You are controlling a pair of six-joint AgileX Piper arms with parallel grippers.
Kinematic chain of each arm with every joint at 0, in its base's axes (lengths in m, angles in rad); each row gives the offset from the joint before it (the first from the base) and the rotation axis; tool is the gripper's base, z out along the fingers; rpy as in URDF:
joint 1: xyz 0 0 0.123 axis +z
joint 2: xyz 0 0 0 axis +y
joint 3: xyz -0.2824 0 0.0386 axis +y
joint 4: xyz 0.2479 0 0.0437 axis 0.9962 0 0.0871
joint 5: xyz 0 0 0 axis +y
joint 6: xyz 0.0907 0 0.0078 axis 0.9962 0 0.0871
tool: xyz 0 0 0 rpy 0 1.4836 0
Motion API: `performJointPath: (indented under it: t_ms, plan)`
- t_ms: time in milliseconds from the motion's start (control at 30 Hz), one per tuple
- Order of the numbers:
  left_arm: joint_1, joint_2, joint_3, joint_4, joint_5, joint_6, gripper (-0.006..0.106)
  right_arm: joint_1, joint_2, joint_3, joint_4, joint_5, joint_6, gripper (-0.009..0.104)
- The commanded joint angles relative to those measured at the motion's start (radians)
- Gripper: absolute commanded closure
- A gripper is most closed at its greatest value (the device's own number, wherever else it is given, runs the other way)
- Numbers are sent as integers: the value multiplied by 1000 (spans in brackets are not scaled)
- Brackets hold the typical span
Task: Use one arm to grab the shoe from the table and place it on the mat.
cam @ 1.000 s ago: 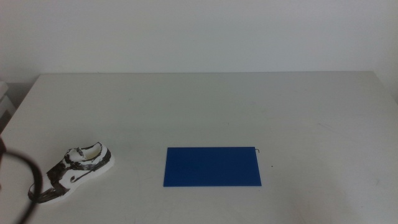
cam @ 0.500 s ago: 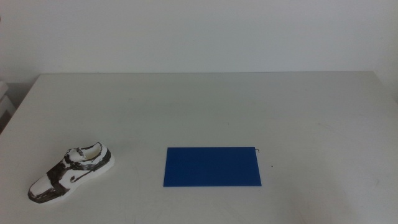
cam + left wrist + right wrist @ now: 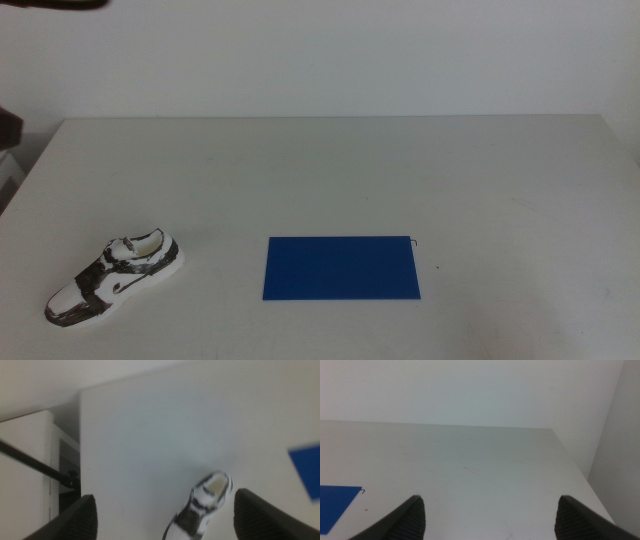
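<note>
The shoe (image 3: 113,277), white with black smudgy panels, lies on the table (image 3: 330,170) near its front left corner. The blue mat (image 3: 342,268) lies flat to its right, apart from it. In the left wrist view the shoe (image 3: 202,505) shows between and beyond my left gripper's (image 3: 162,517) wide-apart jaws; the gripper is open and well above it. A corner of the mat (image 3: 307,471) shows there too. My right gripper (image 3: 490,517) is open and empty over the table's right side, with a mat corner (image 3: 335,502) in its view.
A white cabinet (image 3: 27,475) with a dark rod stands off the table's left edge. A white wall (image 3: 320,55) rises behind the table. A blurred dark part of the left arm (image 3: 55,5) crosses the top left corner of the middle view.
The dark cable loop at the middle view's lower left has gone. A dark blurred arm part now shows at the top left corner. Shoe and mat have not moved.
</note>
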Motion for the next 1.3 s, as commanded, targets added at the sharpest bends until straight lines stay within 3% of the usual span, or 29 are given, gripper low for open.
performJointPath:
  t_ms: [0,233,533,933,1267]
  plan:
    - [-7,59,-105,-40,53,130,7,-5,-21,-10,-8,-79,-13,29]
    - [-7,246,-250,-59,296,392,7,-5,-21,-10,-8,-79,-13,29]
    - [-7,440,-277,-74,364,619,7,-5,-21,-10,-8,-79,-13,29]
    - [-7,643,-276,-143,344,592,7,-5,-21,-10,-8,-79,-13,29]
    - [-8,754,-274,-124,310,563,7,-5,-21,-10,-8,-79,-13,29]
